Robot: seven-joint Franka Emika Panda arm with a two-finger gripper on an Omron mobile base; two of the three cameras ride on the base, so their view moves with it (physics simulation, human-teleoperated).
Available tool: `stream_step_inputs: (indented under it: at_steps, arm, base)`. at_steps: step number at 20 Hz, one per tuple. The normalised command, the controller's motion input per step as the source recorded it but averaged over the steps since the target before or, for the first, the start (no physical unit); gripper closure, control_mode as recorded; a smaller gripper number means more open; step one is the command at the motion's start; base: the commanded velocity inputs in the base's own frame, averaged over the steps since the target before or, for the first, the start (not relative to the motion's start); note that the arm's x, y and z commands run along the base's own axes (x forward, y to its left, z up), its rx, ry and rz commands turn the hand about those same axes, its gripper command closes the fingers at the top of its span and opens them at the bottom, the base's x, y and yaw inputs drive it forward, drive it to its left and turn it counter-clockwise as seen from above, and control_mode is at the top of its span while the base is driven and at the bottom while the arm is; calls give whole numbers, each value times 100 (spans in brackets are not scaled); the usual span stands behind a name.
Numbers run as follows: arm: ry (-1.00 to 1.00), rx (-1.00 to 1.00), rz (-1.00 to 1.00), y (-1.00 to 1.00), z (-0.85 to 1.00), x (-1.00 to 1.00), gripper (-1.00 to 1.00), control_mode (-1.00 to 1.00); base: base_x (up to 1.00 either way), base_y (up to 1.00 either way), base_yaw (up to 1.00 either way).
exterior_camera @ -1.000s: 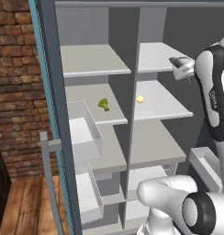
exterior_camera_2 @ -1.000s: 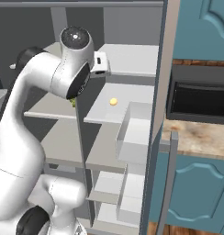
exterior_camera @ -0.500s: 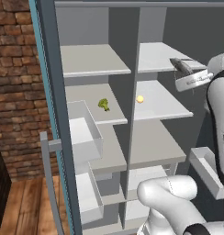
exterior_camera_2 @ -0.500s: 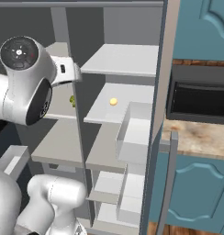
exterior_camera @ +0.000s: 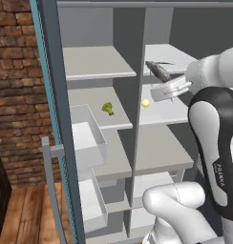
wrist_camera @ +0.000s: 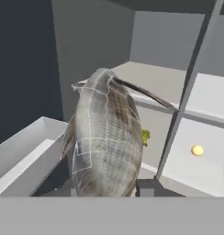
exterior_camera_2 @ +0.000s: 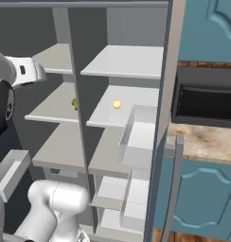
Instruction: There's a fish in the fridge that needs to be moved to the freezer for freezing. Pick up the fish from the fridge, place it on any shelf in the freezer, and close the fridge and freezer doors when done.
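Gripper [exterior_camera: 162,86] clenched on the fish [exterior_camera: 158,71], held in the air in front of the open unit, just before the upper shelf of the freezer [exterior_camera: 168,102]; in the hand view the fish [wrist_camera: 105,137] fills the foreground, thin tail pointing toward the shelves; broccoli [exterior_camera: 107,108] lying on a middle shelf [exterior_camera: 92,107] of the freezer [exterior_camera: 97,62]; yellow ball [exterior_camera: 145,102] resting on the fridge shelf beside the divider; both doors [exterior_camera: 54,119] standing open.

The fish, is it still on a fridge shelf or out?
Out: the fish hangs clear of the shelves, held in the shut pincer.
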Motion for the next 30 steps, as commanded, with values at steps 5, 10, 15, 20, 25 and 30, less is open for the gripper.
stream_step_inputs:
  at_steps: [5, 10, 15, 20, 25, 30]
  arm:
    - [9, -3, 5, 49, 4, 35, 100, -100]
    - [0, 0, 0, 11, 0, 60, 100, -100]
    - [0, 0, 0, 35, -9, 73, 100, -100]
    - [0, 0, 0, 26, -3, 79, 100, -100]
    - [0, 0, 0, 13, -10, 72, 100, -100]
    - [1, 0, -1, 14, -19, 60, 100, -100]
  base:
    - [0, 0, 0]
    - [0, 0, 0]
    - [0, 0, 0]
    - [0, 0, 0]
    - [0, 0, 0]
    - [0, 0, 0]
